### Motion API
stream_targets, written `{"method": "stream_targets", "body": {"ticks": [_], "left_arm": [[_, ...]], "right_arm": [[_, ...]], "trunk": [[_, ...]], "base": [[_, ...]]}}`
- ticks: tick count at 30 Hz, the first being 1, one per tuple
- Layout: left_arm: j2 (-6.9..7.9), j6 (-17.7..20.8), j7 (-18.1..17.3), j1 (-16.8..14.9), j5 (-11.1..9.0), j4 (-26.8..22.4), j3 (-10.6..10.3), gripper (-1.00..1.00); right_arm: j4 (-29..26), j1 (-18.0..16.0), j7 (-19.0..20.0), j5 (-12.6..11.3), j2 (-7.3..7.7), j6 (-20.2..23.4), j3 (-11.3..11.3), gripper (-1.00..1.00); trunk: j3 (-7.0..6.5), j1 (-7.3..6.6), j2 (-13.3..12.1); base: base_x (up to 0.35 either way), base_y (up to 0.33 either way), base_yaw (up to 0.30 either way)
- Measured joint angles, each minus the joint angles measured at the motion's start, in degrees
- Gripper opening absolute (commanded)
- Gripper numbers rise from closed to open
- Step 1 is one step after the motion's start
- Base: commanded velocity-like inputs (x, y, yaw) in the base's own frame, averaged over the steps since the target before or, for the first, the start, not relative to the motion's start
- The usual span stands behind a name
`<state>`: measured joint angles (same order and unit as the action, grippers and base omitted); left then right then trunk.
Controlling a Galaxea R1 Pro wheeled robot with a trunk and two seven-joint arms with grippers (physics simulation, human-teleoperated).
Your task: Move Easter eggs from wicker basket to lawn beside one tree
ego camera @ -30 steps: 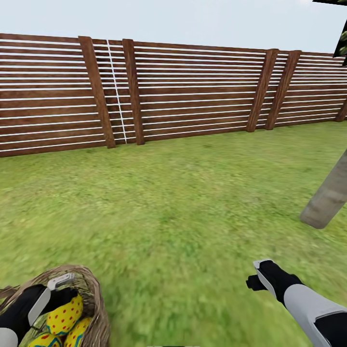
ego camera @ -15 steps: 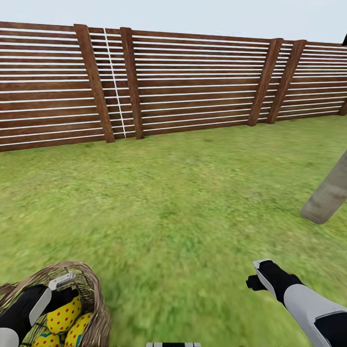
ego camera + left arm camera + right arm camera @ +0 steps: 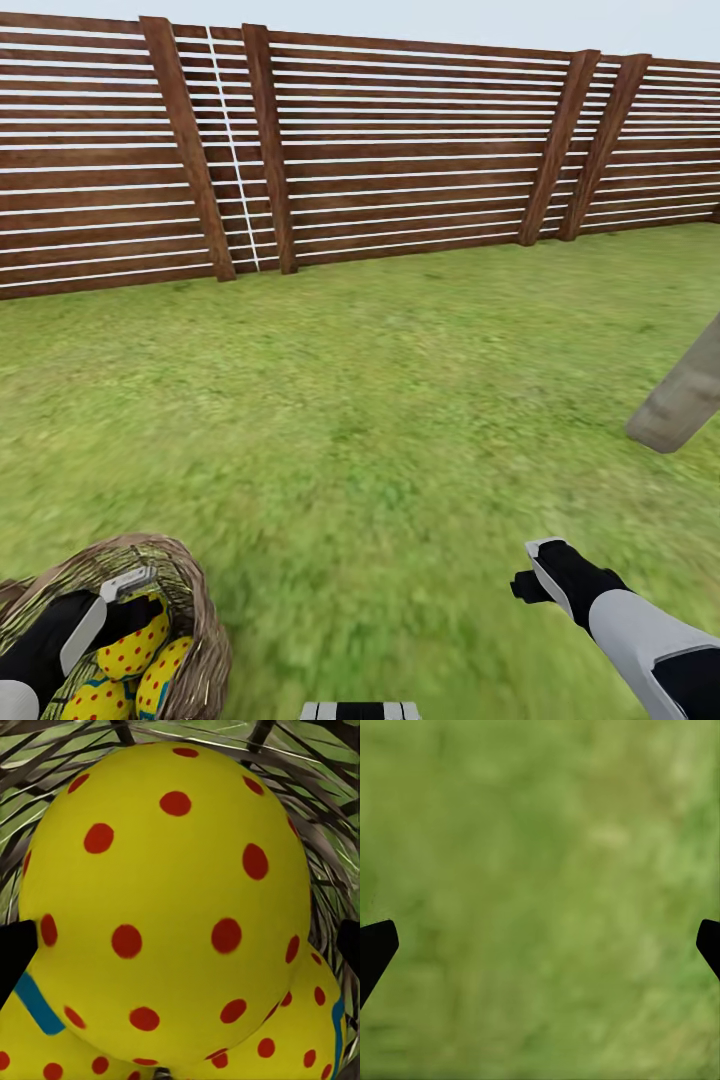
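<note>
A fenced garden, rendered in a simulator

Mottled green lawn (image 3: 380, 400) runs back to a dark brown fence (image 3: 400, 160) of horizontal wooden slats on leaning posts, with pale sky above it; a grey-brown trunk (image 3: 685, 395) rises from the grass at the right, and a wicker basket (image 3: 195, 620) of painted eggs (image 3: 135, 645) sits on the grass

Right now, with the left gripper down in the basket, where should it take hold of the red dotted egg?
Grip the red dotted egg across its widest middle, coming from above through the open top of the wicker basket. The left wrist view shows the left gripper with a fingertip on either side of the rounded body. The curved shell would likely slip if pinched nearer an end.
</note>
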<state>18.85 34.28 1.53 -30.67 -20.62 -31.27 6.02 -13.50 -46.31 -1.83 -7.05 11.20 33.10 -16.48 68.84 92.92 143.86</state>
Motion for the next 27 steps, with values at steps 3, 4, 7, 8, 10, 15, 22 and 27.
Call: {"method": "stream_targets", "body": {"ticks": [3,4,7,8,10,15,22,27], "left_arm": [[-0.02,-0.06,0.07,0.00,-0.05,-0.01,0.00,1.00],[-0.02,-0.06,0.07,0.00,-0.05,-0.01,0.00,1.00],[-0.02,-0.12,0.07,0.00,-0.10,-0.01,0.00,1.00],[-0.02,-0.14,0.07,0.00,-0.12,-0.02,0.00,1.00],[0.12,-0.20,0.00,0.00,-0.15,-0.05,0.10,1.00],[0.57,-0.33,-0.03,0.00,-0.27,-0.13,0.26,1.00],[0.42,-0.48,0.00,-0.01,-0.21,-0.19,0.28,-1.00],[0.40,-0.60,-0.03,-0.02,-0.49,-0.21,0.43,-1.00]], "right_arm": [[0.00,0.00,0.00,0.00,0.00,0.00,0.00,1.00],[0.00,0.00,0.00,0.00,0.00,0.00,0.00,1.00],[0.00,0.00,0.02,0.00,0.00,0.00,0.00,1.00],[0.00,0.00,0.01,0.00,0.00,-0.01,0.00,1.00],[0.00,0.00,0.00,0.00,0.00,-0.01,0.00,1.00],[0.00,0.00,0.00,0.00,0.00,-0.03,0.00,1.00],[0.00,0.00,0.00,-0.01,0.00,-0.07,0.00,1.00],[0.00,0.00,0.00,0.00,0.00,-0.09,0.00,1.00]], "trunk": [[0.00,0.00,0.00],[0.00,0.00,0.00],[0.00,0.00,0.00],[0.00,0.00,0.00],[0.00,0.00,0.00],[0.00,0.00,0.00],[0.43,0.05,0.02],[0.44,0.05,0.03]], "base": [[0.000,0.000,0.000],[0.000,0.000,0.000],[0.000,0.000,0.000],[0.000,0.000,0.000],[0.000,0.000,0.000],[0.000,0.000,0.000],[0.000,0.000,0.000],[0.000,0.000,0.000]]}}
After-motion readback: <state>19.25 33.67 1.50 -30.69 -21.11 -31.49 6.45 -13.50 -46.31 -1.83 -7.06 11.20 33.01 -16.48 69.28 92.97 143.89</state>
